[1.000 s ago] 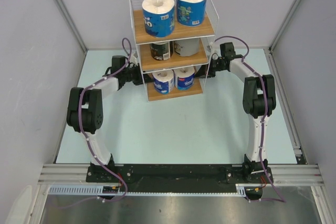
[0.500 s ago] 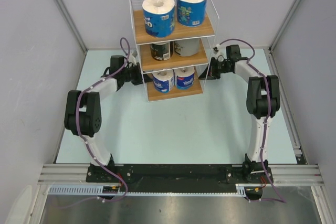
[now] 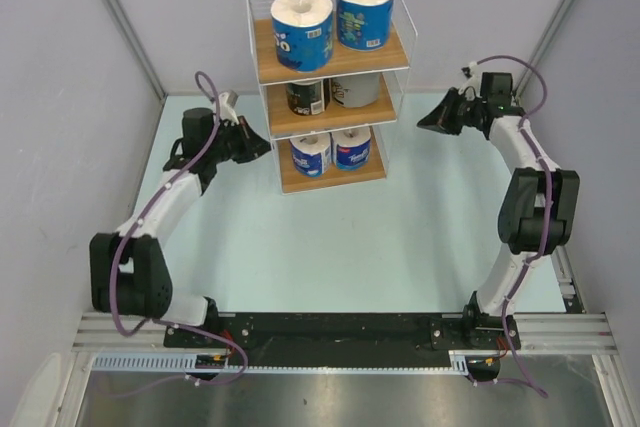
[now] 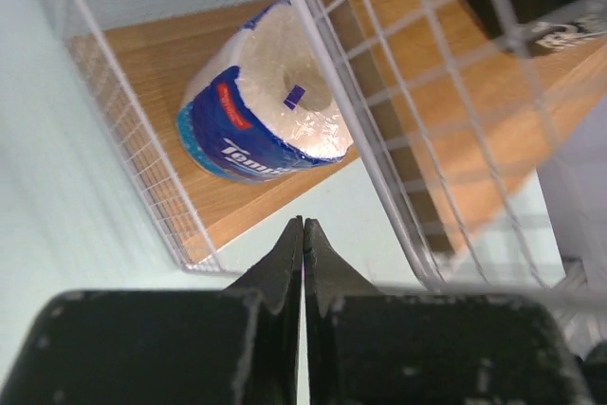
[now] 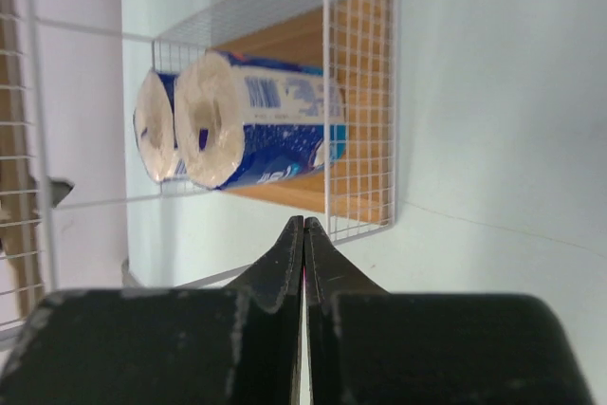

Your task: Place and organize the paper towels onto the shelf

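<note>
Backing away from shelf sides versus a second ago | left pincer pinched closed, empty | right pincer likewise | six rolls sit two per tier | task looks done, retreat home likely next

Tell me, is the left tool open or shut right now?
Shut. In the left wrist view the left tool has its tips touching with no gap, and nothing is held between them.
</note>
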